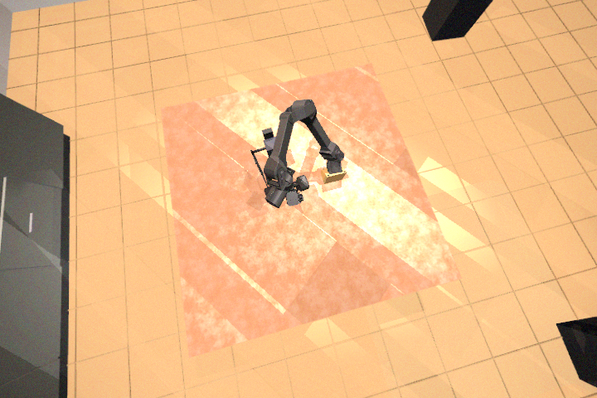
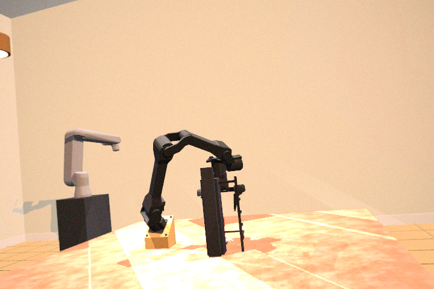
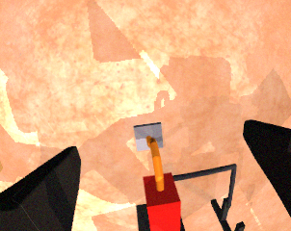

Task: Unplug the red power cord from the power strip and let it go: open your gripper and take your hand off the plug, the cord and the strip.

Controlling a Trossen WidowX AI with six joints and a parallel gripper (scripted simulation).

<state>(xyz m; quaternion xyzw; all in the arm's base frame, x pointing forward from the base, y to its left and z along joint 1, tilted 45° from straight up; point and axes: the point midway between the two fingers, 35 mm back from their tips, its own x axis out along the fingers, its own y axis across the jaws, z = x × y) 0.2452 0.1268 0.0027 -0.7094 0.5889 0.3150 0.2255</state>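
My gripper (image 3: 165, 142) is wide open in the wrist view, with nothing gripped. The red plug (image 3: 163, 212) is at the bottom of that view, between the spread fingers and touching neither that I can see. No red of the plug (image 2: 223, 220) shows beside a tall dark upright panel (image 2: 208, 211). The orange cord (image 3: 157, 166) bends from the plug to a small grey plate (image 3: 156, 131). A black part (image 3: 142, 218) behind the plug may be the power strip. Whether the plug sits in a socket is hidden.
A thin black bracket (image 3: 208, 173) (image 2: 240, 218) stands close to the plug, on the right in the wrist view. My arm's yellow base (image 1: 333, 176) (image 2: 160, 241) stands on the table. A pale second arm (image 2: 73, 160) stands on a dark block at the back left.
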